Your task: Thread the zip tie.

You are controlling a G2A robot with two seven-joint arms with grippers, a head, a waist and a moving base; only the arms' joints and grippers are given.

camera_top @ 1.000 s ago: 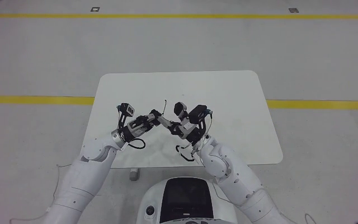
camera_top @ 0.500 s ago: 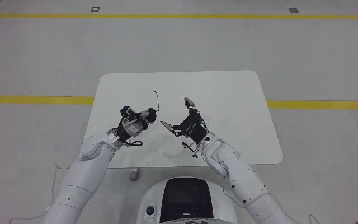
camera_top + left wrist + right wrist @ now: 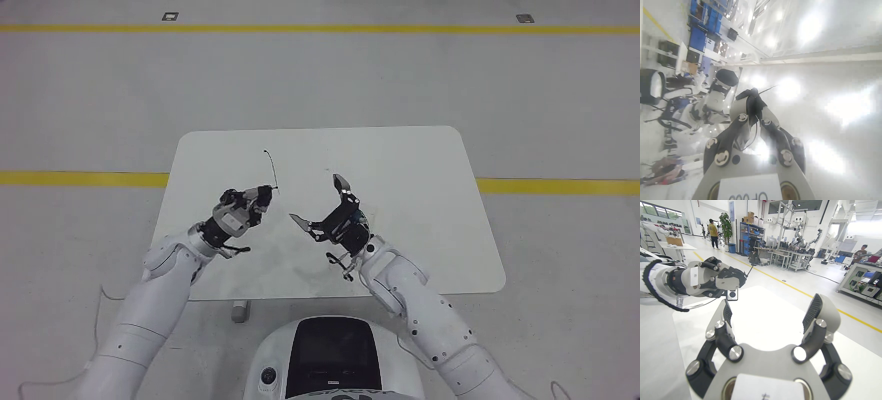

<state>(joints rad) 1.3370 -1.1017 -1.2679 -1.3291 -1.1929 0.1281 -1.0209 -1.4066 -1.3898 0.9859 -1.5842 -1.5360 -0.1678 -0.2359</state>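
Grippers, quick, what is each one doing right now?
Left gripper: closed, holding the zip tie.
Right gripper: open, holding nothing.

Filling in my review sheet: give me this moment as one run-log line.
left gripper: shut on zip tie, tail sticking out | right gripper: open, empty, apart from left, above table | threaded: cannot tell
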